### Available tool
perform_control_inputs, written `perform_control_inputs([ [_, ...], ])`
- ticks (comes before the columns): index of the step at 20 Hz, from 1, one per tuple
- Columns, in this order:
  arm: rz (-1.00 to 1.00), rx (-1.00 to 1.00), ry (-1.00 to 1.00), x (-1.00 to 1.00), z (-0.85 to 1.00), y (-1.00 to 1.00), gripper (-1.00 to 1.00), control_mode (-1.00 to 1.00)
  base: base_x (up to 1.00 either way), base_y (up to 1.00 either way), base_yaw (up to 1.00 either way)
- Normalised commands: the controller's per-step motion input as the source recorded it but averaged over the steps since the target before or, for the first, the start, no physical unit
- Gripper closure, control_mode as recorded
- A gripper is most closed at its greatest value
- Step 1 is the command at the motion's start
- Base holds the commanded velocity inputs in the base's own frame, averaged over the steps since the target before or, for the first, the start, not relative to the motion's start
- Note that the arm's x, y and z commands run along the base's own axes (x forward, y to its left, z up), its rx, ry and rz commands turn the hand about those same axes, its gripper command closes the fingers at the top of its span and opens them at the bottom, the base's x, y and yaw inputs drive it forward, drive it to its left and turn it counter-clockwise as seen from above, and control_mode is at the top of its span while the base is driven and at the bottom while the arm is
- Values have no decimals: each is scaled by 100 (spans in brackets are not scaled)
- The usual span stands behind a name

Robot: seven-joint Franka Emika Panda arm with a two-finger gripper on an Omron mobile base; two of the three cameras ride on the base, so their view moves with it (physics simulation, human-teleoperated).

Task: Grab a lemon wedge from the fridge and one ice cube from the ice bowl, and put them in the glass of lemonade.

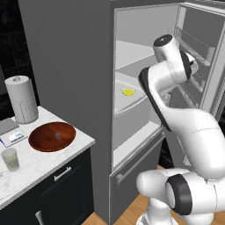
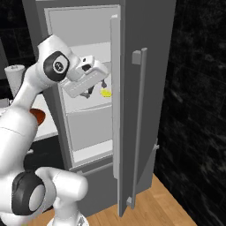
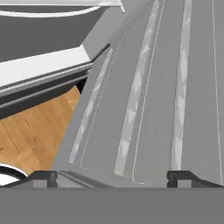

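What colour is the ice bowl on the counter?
Glossy reddish-brown; the ice bowl shows best in the left base view.

The tall matte grey fridge (image 1: pixel 66 66) stands with its door swung wide to the right. On a white inner shelf (image 1: pixel 132 103) lies the small yellow lemon wedge (image 1: pixel 128 92). Left of the fridge, the pale marble worktop (image 1: pixel 39 160) carries the wide reddish-brown ice bowl (image 1: pixel 52 136); behind it stands a white paper-towel roll (image 1: pixel 21 99), and left and nearer sits the clear glass of lemonade (image 1: pixel 10 159).

Lemon wedge (image 1: pixel 128 92) on fridge shelf (image 1: pixel 132 102); bowl (image 1: pixel 52 136) on counter (image 1: pixel 39 165).
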Motion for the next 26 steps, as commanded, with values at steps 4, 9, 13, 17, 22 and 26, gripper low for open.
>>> perform_control_inputs([
  [4,-9,-28,12,25,-14,-15,-100,-100,0,0,0],
  [9,-8,-20,0,0,-4,-32,-100,-100,0,0,0],
  [13,-7,-13,1,0,-13,-47,-100,-100,0,0,0],
  [17,-7,-11,5,0,-11,-63,-100,-100,0,0,0],
  [22,-8,-10,7,0,-1,-70,-100,-100,0,0,0],
  [26,-8,-7,7,0,0,-81,-100,-100,0,0,0],
])
